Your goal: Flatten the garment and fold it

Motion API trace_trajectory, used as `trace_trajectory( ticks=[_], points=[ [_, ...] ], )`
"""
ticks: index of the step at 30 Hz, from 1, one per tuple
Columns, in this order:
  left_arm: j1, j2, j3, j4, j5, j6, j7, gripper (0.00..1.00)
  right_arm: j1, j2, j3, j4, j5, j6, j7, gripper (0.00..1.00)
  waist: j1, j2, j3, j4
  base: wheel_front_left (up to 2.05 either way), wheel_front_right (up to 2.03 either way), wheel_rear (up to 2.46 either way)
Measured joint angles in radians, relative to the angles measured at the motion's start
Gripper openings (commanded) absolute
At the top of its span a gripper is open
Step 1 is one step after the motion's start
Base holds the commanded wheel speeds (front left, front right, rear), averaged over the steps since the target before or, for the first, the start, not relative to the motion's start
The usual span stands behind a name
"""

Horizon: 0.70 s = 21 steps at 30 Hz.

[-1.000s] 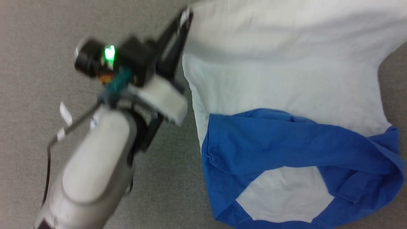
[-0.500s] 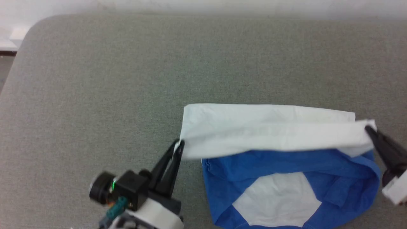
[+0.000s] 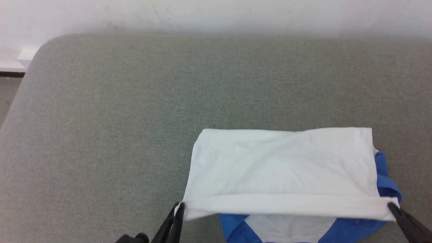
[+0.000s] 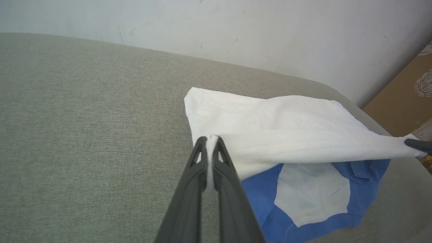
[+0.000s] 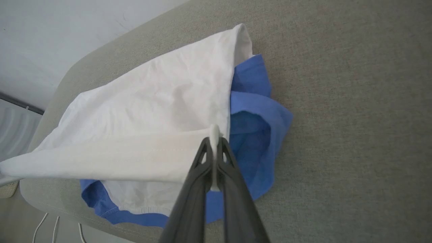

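Grey padded tabletop (image 3: 101,118) is carrying the garment (image 3: 283,162) (white body over blue sleeves), whose near hem is hanging taut between the left gripper (image 3: 179,207) and right gripper (image 3: 391,206), each clamping one corner.

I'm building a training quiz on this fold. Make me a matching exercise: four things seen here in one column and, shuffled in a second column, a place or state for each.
Column one:
1. left gripper
2. right gripper
3. blue sleeves
4. wall

Column two:
A. white, beyond the far side of the grey surface
B. shut on the robot's-right corner of the lifted white edge
C. partly covered by the white body of the garment
D. shut on the robot's-left corner of that edge

Pairs: 1-D, 2-B, 3-C, 4-A.
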State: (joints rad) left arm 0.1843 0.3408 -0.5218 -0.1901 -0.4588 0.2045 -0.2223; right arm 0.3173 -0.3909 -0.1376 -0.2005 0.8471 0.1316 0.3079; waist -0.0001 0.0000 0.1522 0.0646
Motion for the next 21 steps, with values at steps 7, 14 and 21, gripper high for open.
trace_trajectory(
  ticks=[7,14,21],
  points=[
    [0.063,0.043,-0.037,-0.003,-0.024,-0.036,0.030,0.00,0.094,0.021,-0.023,-0.018,-0.005,0.000,0.008,0.00,0.0000,0.0000,-0.040,-0.005,0.00,0.00,0.00],
    [0.032,0.035,-0.111,0.115,-0.012,-0.093,0.063,0.00,0.100,0.032,0.025,0.000,-0.070,0.000,0.008,0.00,0.0000,0.0000,-0.071,-0.013,0.00,0.00,0.00],
    [-0.047,0.001,-0.122,0.287,-0.015,-0.123,0.074,0.00,0.054,0.025,0.083,0.086,-0.114,0.000,-0.002,0.00,0.0002,-0.0001,-0.072,-0.007,0.00,0.00,0.00]
  ],
)
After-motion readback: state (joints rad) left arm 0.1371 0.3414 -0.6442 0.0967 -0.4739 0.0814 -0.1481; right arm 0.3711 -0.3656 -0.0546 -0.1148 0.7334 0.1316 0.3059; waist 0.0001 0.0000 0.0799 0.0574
